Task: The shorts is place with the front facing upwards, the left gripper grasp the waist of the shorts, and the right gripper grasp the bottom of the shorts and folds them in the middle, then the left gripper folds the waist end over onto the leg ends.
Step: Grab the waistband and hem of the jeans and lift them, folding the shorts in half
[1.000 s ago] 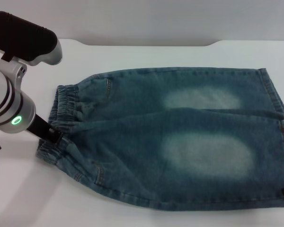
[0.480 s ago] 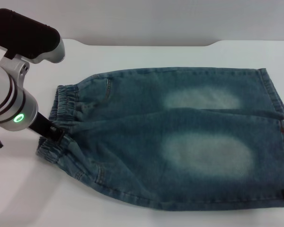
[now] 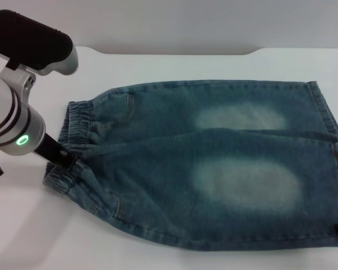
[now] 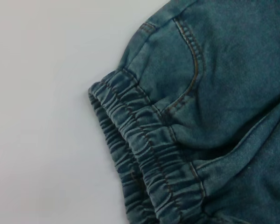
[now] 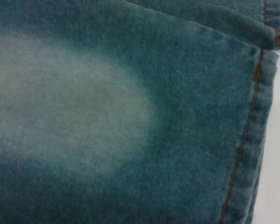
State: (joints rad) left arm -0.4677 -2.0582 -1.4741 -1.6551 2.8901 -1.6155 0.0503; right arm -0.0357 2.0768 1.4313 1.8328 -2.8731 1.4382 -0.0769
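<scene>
Shorts (image 3: 214, 163), flat on table (image 3: 158, 64): left gripper (image 3: 61, 157) set at waist (image 3: 73, 140), jaw state not discernible; grasping step judged underway, right-gripper hem (image 5: 252, 135) grasp required next.

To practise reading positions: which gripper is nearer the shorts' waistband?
Left. The left gripper sits at the waistband; the right gripper is at the far hem, itself unseen.

the shorts (image 3: 214, 163) lie spread flat on the white table (image 3: 158, 64), blue denim with two pale faded thigh patches. the gathered waist of the shorts (image 3: 73, 146) points toward nine o'clock, slightly bunched. the bottom of the shorts (image 3: 332, 163), two straight stitched hems, sits at three o'clock.
</scene>
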